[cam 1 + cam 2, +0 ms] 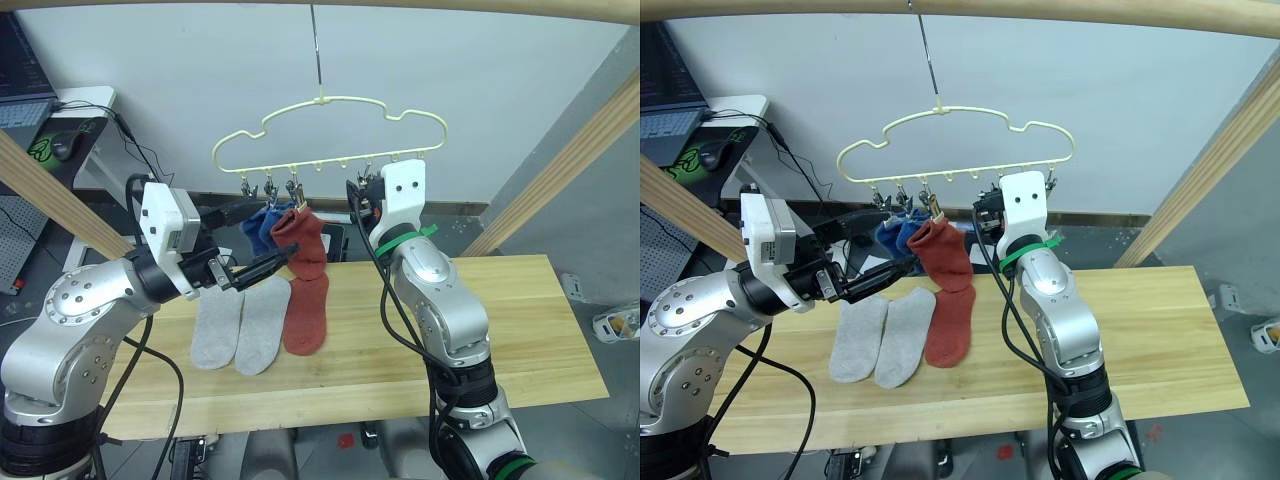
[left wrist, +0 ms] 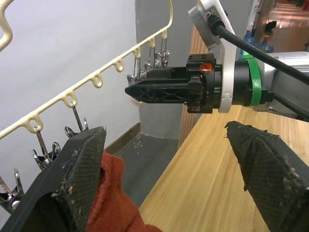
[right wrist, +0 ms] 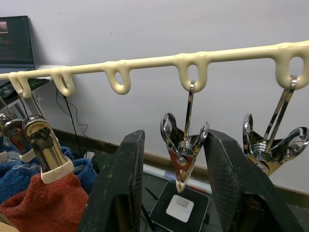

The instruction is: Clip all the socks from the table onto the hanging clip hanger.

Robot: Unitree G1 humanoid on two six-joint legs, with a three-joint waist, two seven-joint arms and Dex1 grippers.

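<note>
The left gripper [image 2: 169,159] was spread wide beside the hanging red sock [image 1: 300,243]; the right gripper [image 3: 176,181] straddled a silver clip [image 3: 184,150], fingers apart. At 7 o'clock below the hanger [image 1: 330,135], 2 grey socks [image 1: 240,325] lay on the table [image 1: 520,330]

The left end of the hanger [image 1: 330,135] is being taken up by two blue socks [image 1: 262,225] and a red sock [image 1: 303,243] hanging from its clips. The right gripper [image 3: 176,193] is being held open around a free clip [image 3: 184,157], with another clip [image 3: 270,150] just beside. The right half of the table [image 1: 540,330] is being left bare; three socks [image 1: 262,322] are lying left of centre.
</note>
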